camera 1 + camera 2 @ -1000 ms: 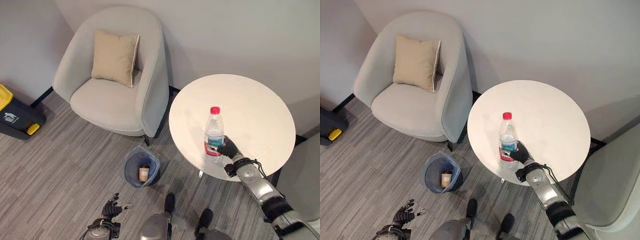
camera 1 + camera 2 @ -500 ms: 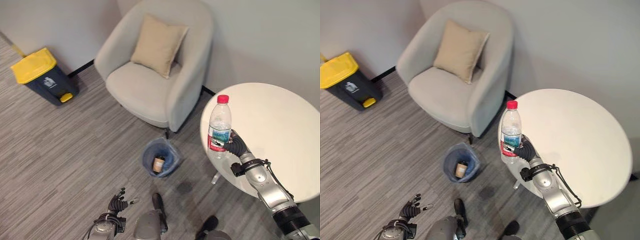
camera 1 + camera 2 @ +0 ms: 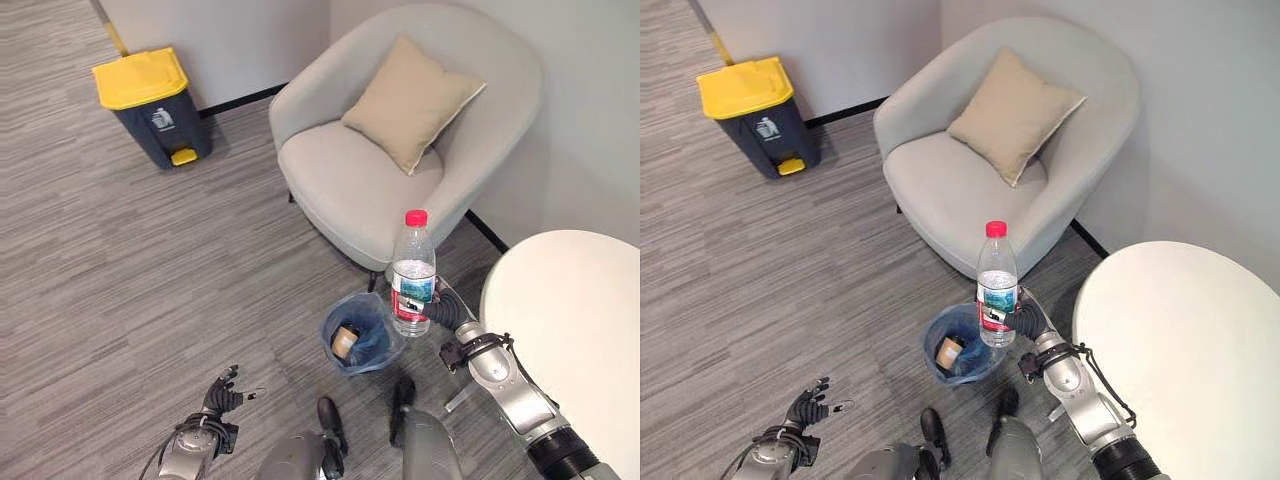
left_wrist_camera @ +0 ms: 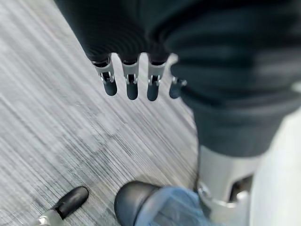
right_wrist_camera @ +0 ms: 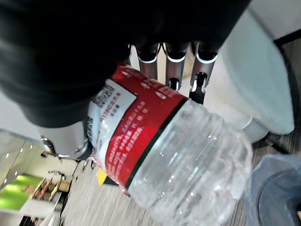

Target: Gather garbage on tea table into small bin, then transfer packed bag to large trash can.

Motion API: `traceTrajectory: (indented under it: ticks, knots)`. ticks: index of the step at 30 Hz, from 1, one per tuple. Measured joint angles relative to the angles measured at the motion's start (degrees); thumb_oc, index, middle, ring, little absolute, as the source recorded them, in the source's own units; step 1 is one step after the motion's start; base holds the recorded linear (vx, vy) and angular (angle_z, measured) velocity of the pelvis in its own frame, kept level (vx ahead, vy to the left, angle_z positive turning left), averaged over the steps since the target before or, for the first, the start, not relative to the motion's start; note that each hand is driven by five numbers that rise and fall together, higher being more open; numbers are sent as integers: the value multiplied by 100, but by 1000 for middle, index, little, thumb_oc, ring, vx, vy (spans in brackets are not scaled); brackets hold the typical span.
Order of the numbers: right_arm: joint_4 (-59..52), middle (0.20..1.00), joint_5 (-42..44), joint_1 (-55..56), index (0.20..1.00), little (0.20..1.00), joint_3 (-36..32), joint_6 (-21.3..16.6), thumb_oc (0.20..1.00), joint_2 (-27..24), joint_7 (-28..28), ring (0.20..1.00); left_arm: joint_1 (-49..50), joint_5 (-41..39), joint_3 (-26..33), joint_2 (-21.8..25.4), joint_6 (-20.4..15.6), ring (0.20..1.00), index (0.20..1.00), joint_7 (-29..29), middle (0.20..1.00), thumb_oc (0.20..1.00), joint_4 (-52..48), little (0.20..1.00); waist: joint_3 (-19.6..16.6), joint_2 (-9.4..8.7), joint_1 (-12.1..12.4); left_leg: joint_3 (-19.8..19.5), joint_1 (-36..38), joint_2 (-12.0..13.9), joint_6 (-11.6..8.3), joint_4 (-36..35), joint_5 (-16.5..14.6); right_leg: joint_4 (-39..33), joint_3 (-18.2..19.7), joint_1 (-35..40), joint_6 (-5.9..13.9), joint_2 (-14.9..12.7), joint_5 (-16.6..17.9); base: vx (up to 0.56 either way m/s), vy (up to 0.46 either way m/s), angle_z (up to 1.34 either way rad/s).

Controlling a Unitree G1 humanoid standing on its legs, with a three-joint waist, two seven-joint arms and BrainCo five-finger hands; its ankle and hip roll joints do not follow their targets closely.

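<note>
The right hand grips a clear plastic water bottle around its lower body, fingers curled against the red-banded label, holding it upright above and just beside the small bin. The bin, lined with a blue bag, stands on the grey striped carpet in front of the armchair and already contains a small brown cup-like item. The bottle appears more than half full, so it should have some weight; its thin ribbed wall is likely to dent under pressure and its smooth surface may slip, making the labelled mid-section a sound place to hold. The red screw cap is on. The left hand hangs low over the carpet, fingers relaxed and spread, holding nothing. The round tea table has a smooth, pale top. A beige cushion rests on the upholstered chair. The large trash can, dark with a yellow lid, stands by the wall, well apart from the bin.
</note>
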Motion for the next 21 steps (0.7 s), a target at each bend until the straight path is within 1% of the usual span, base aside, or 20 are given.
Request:
traceTrajectory:
  ticks: [1,2,4,5,6,7,9,12,13,14,16,18,19,20,21]
  knots:
    - [34,200,-1,9,200,200,-53,-1,200,-5,9,200,2,1,-3,0,-1,1000,1000,3,1000,1000,-44,1000,25,37,37,-176,25,-71,56,35,33,-18,128,128,-118,115,77,9,-114,77]
    - [41,200,-2,-20,200,200,-93,-4,200,-20,24,200,53,5,-8,-4,-1,1000,1000,2,1000,1000,-56,1000,81,116,83,-207,26,-66,63,34,38,-99,138,215,-172,157,118,6,-153,54]
    - [70,200,-2,-76,200,200,-121,-4,200,-45,57,200,81,10,-6,4,-1,1000,1000,4,1000,1000,-81,1000,138,197,181,-271,1,-40,64,42,41,-173,128,219,-175,200,139,-3,-96,24]
    - [206,200,-14,-162,200,200,-108,-4,200,-74,97,200,117,11,-10,12,6,1000,1000,4,1000,1000,-76,1000,162,214,214,-320,-22,-43,65,56,41,-272,108,220,-197,198,410,-2,-103,25]
    - [257,200,-27,-175,200,200,-108,-3,200,-82,114,200,122,11,-13,7,6,1000,1000,3,1000,1000,-76,1000,163,212,231,-321,-18,-41,65,56,41,-312,104,236,-240,205,532,-9,-154,17]
    - [316,200,-86,-373,200,200,43,0,200,-264,137,200,99,35,-29,7,-3,1000,1000,5,1000,1000,-92,1000,247,262,290,-321,-66,47,65,109,42,-392,-49,258,-270,243,573,-22,-102,-1]
    - [370,200,-109,-616,200,200,94,0,200,-414,156,200,-11,147,-110,9,1,1000,1000,7,1000,1000,-84,1000,382,313,291,-348,-117,118,64,168,41,-424,-59,280,-336,326,629,-37,-65,-2]
    - [493,200,-108,-898,200,200,78,0,200,-466,142,200,-171,163,-131,-15,-5,1000,1000,5,1000,1000,-106,1000,539,404,285,-445,-243,216,62,256,39,-460,-85,215,-452,422,647,-90,-28,-1]
    - [503,200,-106,-985,200,200,91,-4,200,-475,132,200,-246,162,-143,-5,-9,1000,1000,12,1000,1000,-121,1000,610,415,258,-459,-366,238,57,381,35,-416,-99,141,-494,421,633,-134,-16,0]
    - [536,200,-106,-1101,200,200,101,-6,200,-481,125,200,-358,158,-169,-8,-11,1000,1000,19,1000,1000,-133,1000,739,452,268,-488,-465,262,57,467,34,-378,-101,62,-536,427,637,-188,-25,-2]
    - [804,200,-105,-1607,200,200,205,-7,200,-484,21,200,-695,105,-201,-8,-37,1000,1000,59,1000,1000,-262,1000,981,478,245,-493,-1071,326,-9,923,-81,-106,-51,-479,-584,411,612,-73,-19,-7]
    - [977,200,-105,-1871,200,200,219,23,200,-493,-39,200,-1058,86,-198,-55,-38,1000,1000,77,1000,1000,-305,1000,1397,547,249,-499,-1183,358,1,995,-118,30,-58,-597,-630,429,647,-115,-23,2]
    - [1018,200,-105,-1917,200,200,304,29,200,-486,-78,200,-1128,34,-196,-63,-40,1000,1000,114,1000,1000,-333,1000,1515,550,255,-492,-1218,379,-7,1070,-124,70,-56,-640,-649,428,614,-221,-16,3]
    - [1090,200,-108,-1987,200,200,409,2,200,-446,-124,200,-1151,-84,-193,-54,-57,1000,1000,175,1000,1000,-347,1000,1536,527,245,-504,-1453,409,-34,1306,-155,232,-50,-838,-651,404,559,-158,-4,0]
    - [1200,200,-125,-2242,200,200,546,-2,200,-429,-243,200,-1286,-258,-198,-2,-113,1000,1000,299,1000,1000,-427,1000,1556,520,238,-617,-2107,499,-26,1932,-425,644,-49,-1390,-823,403,373,-163,-11,6]
